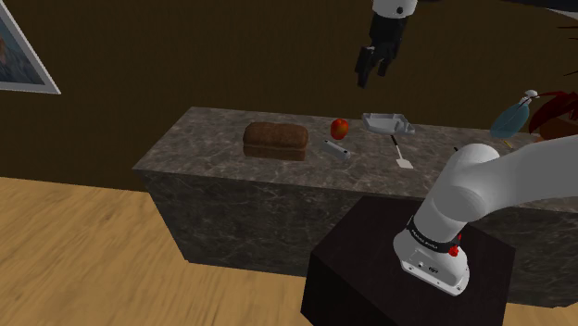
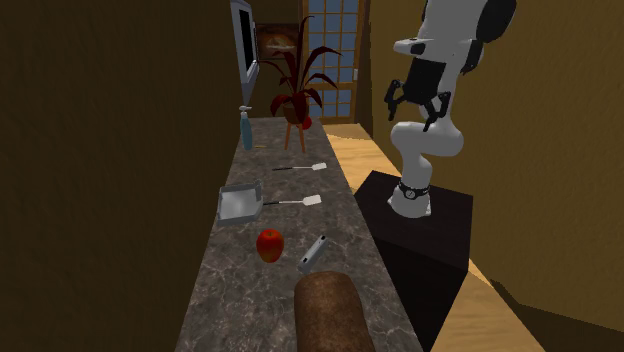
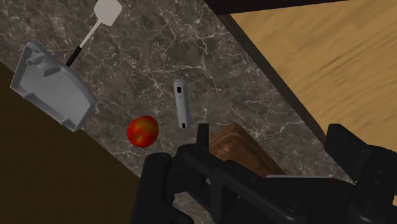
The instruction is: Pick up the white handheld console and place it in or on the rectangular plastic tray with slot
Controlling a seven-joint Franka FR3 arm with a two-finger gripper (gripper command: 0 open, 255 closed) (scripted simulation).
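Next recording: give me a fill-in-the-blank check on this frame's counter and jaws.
The white handheld console lies on the marbled counter next to a red ___. The grey rectangular tray has a white ___ lying beside it. The jaws hang above the counter, ___ and holding nothing.
Missing: apple; spatula; open.

Home, kitchen-ish: stone counter [image 1: 213, 139] w/ bread loaf [image 1: 275, 140] and apple [image 1: 340, 128] below the fingers [image 3: 202, 135]; wood floor [image 1: 83, 250] beside it, framed pic [image 1: 18, 56] on wall, potted plant [image 2: 296, 85] and paned door [image 2: 330, 40] farther off.
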